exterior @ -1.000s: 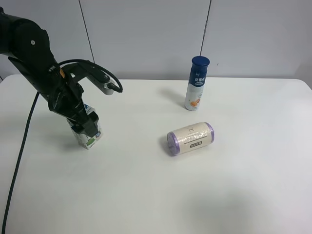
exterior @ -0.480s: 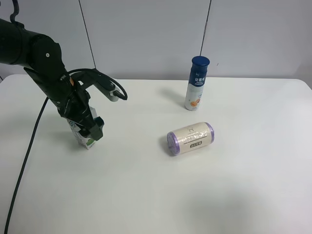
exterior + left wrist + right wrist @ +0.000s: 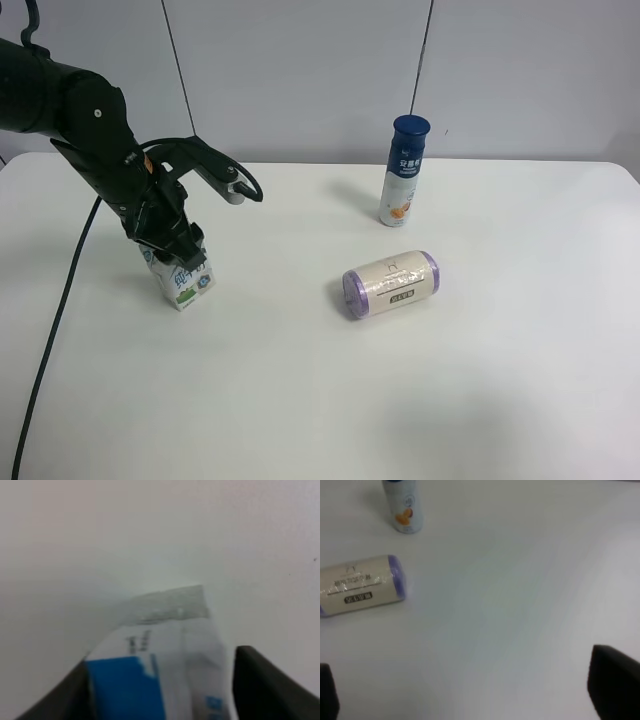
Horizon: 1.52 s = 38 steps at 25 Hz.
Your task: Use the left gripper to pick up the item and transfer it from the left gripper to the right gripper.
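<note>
A white table (image 3: pixel 520 400) stands against a pale grey wall (image 3: pixel 300 70) crossed by dark seams (image 3: pixel 179 70).

White table (image 3: pixel 400 400): bottle (image 3: pixel 403 172) upright, roll (image 3: pixel 391 284) on side, milk carton (image 3: pixel 188 285) tilted, contact unclear.

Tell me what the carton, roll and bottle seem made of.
The milk carton looks like coated paperboard: printed faces, folded gable seam. The roll seems wrapped in clear glossy film, by its wrinkles and glare; contents unclear. The bottle: probably smooth plastic, white printed body, blue cap.
</note>
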Each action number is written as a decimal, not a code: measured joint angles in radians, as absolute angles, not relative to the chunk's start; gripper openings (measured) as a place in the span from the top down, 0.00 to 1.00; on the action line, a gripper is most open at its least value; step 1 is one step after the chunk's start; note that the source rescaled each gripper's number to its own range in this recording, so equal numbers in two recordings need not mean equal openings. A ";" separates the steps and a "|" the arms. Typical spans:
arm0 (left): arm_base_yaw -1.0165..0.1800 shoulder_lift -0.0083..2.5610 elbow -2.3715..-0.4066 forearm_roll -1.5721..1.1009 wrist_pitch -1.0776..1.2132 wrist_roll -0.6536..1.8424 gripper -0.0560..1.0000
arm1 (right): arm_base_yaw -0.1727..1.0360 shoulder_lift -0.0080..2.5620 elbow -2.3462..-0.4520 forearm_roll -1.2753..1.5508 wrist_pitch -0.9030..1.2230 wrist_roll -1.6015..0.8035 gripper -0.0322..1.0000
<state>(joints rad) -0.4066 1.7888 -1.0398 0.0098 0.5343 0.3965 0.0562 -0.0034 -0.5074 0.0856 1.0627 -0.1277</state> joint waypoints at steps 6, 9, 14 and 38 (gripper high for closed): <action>-0.407 1.789 -1.040 0.007 0.533 0.397 0.94 | 0.056 -0.003 -0.507 0.086 1.063 -0.128 0.00; -0.407 1.789 -1.040 0.007 0.533 0.397 0.94 | 0.056 -0.003 -0.507 0.086 1.063 -0.128 0.00; -0.407 1.789 -1.061 0.007 0.593 0.397 0.94 | 0.056 -0.003 -0.507 0.086 1.063 -0.128 0.00; -0.407 1.539 -1.358 -0.519 0.980 0.570 0.94 | 0.056 -0.003 -0.507 0.086 1.063 -0.128 0.00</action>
